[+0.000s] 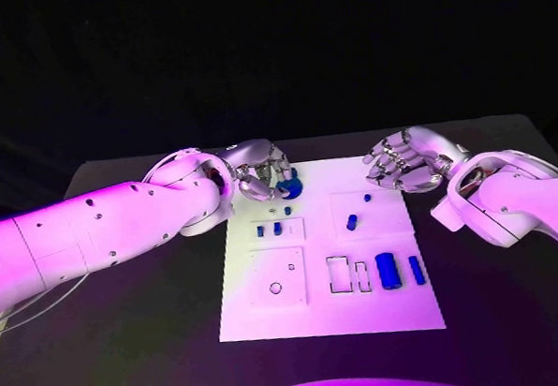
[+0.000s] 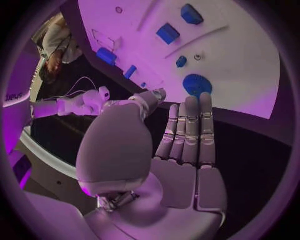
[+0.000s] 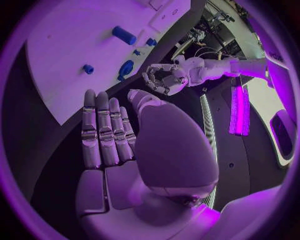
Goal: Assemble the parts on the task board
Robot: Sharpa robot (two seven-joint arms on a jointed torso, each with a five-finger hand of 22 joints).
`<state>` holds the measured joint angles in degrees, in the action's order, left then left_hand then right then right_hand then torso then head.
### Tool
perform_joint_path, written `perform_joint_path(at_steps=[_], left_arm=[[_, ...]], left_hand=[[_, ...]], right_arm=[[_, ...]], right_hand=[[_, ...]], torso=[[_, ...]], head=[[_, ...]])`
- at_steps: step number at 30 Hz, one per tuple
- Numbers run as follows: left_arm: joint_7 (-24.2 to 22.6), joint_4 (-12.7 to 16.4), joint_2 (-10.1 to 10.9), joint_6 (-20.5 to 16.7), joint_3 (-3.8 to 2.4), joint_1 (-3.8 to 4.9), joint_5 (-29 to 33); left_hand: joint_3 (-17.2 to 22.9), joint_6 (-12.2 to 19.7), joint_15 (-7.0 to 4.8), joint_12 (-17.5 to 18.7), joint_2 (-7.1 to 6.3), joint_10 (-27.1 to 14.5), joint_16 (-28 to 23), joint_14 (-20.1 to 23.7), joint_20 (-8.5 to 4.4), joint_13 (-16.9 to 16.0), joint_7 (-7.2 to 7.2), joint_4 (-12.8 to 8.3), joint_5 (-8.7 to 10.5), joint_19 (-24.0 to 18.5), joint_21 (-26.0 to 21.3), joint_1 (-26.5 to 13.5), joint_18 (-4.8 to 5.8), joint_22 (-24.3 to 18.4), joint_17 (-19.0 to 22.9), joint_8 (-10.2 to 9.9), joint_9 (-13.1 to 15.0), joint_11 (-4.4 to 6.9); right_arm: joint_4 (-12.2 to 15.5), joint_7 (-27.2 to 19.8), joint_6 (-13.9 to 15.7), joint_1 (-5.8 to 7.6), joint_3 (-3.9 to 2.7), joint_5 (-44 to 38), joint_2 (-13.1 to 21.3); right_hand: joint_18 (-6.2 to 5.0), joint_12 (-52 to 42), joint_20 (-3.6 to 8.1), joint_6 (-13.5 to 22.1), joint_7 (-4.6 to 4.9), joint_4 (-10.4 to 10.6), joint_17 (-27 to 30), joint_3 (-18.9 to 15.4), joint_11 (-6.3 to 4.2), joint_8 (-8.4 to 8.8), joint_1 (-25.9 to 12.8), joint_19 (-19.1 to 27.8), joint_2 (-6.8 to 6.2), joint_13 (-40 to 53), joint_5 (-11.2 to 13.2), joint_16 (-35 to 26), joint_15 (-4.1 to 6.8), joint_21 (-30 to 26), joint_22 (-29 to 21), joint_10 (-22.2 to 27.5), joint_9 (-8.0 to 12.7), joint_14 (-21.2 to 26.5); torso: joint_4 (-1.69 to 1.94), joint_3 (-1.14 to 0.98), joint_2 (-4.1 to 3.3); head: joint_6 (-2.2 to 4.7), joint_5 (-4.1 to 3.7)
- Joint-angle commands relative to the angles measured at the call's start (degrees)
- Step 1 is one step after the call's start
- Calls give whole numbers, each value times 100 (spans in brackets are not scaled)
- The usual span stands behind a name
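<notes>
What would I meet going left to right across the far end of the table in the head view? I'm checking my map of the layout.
Left hand → round blue part at the task board's far edge → right hand.

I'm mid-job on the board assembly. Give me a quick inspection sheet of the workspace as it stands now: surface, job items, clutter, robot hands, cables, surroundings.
Surface: black table, bare around the board.
Job's things: white task board lies in the middle of the table; a round blue part sits at its far left corner, small blue parts mid-board, and a blue cylinder with a slimmer blue bar beside it nearer the robot.
Clutter: nothing seen.
Robot hands: left robot hand hovers at the far left corner by the round part, holding nothing; right robot hand is off the far right edge, fingers apart, holding nothing.
Cables: pale cables hang under the left arm.
Surroundings: dark backdrop.
</notes>
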<state>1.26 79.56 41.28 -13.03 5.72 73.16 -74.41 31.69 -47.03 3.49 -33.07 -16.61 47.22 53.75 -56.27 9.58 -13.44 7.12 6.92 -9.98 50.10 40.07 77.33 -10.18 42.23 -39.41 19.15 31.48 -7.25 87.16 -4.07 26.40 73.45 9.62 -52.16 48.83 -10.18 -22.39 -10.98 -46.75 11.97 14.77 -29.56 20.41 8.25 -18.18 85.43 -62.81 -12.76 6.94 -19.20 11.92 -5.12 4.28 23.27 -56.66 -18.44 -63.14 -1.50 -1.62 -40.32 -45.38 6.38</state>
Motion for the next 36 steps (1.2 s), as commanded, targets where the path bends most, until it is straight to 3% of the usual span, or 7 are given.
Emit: perform_joint_path(at_steps=[1, 8, 16, 36], left_arm=[[55, -28, -76, 557, 16, -4, -628], [59, -121, -193, 702, 80, -13, -760], [104, -208, -277, 823, 123, -35, -863], [158, -453, -454, 891, 136, -116, -887]], left_hand=[[-240, -56, -21, 26, 27, 104, 118, -53, -14, 57, -50, 44, 34, 111, -54, -26, -35, -57, 7, -40, -73, 53], [-579, -209, -72, 37, 87, 322, 477, -213, -72, 156, -54, 192, 40, 353, -21, 163, -33, -60, -29, -93, -221, 91], [-540, -298, -96, 58, 130, 420, 740, -287, -105, 197, -33, 211, 9, 447, 99, 359, -29, 30, -73, -126, -295, 116], [-359, -419, -110, 115, 178, 481, 977, -245, -131, 244, -23, 201, 10, 421, 271, 543, -24, 195, -85, -173, -375, 129]], right_arm=[[12, -88, -6, -3, 0, -6, -6], [30, -89, -5, -3, 0, -5, -8], [41, -87, -6, -3, 0, -5, -7], [45, -83, -23, -3, 0, -8, -25]], right_hand=[[2, 17, -11, -13, 4, -2, 4, 26, 8, -37, 11, 42, -39, -8, -30, -26, -25, -8, -5, 2, -1, 14], [3, 21, -13, -11, 6, -6, 7, 35, 10, -37, 8, 48, -42, -17, -28, -34, -27, -9, -8, 9, 0, 22], [3, 21, -13, -11, 6, -6, 7, 35, 10, -37, 8, 48, -42, -17, -28, -34, -27, -9, -8, 9, 0, 22], [3, 23, -14, -10, 8, -8, 8, 42, 12, -37, 4, 52, -42, -23, -28, -40, -29, -9, -10, 12, 1, 24]], torso=[[-5, 3, -1], [-3, 0, -3], [-1, 8, -5], [3, 9, -2]], head=[[16, -12], [24, -13], [40, -28], [53, -18]])
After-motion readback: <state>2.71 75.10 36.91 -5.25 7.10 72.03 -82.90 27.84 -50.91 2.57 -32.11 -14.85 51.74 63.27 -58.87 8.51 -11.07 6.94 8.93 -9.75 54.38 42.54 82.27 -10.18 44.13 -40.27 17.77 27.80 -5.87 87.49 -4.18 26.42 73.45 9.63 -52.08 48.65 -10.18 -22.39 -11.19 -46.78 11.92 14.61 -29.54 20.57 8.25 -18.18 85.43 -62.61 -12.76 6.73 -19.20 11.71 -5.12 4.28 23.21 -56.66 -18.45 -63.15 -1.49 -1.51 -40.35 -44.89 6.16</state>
